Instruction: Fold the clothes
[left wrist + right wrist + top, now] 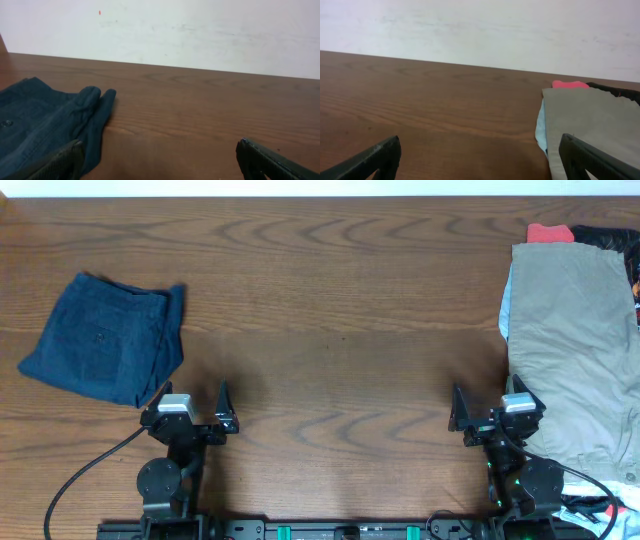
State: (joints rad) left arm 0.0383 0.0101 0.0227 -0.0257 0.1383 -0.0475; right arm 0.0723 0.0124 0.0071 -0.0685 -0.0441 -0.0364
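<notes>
My left jaws stand spread, holding nothing, near the front edge of the desk [340,300], just beside the folded navy shorts [100,340] at its left end. My right jaws, spread likewise, grip nothing at the edge of the khaki shorts [570,340], which lie flat on the pile at the right end, over a light-blue piece [505,305], a red piece [548,232] and a black printed piece [610,240].
</notes>
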